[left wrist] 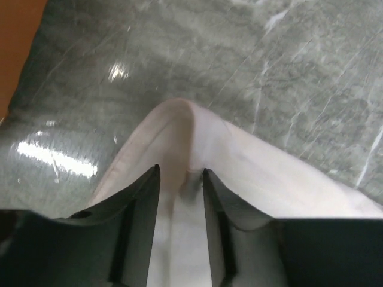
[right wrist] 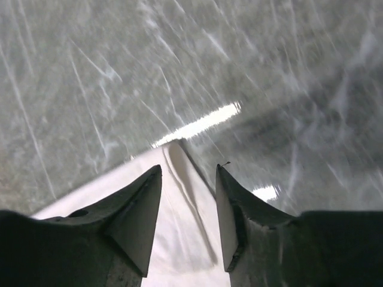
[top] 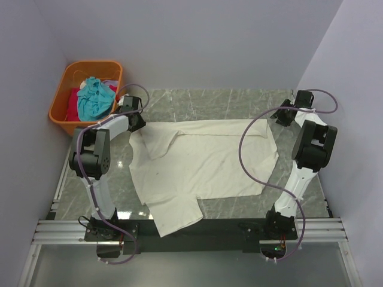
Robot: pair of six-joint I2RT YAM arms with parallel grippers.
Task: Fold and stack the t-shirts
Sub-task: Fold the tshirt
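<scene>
With the cream t-shirt (top: 203,161) spread beside the orange basket (top: 60,98), the left gripper (left wrist: 180,173) opens over its basket-side corner while the right gripper (right wrist: 189,170) straddles the far corner, hold unclear, so lifting could drop that corner and skew the fold.

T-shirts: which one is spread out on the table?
The cream t-shirt, spread out on the table. The teal t-shirt and red t-shirt are bunched up in the orange basket.
</scene>
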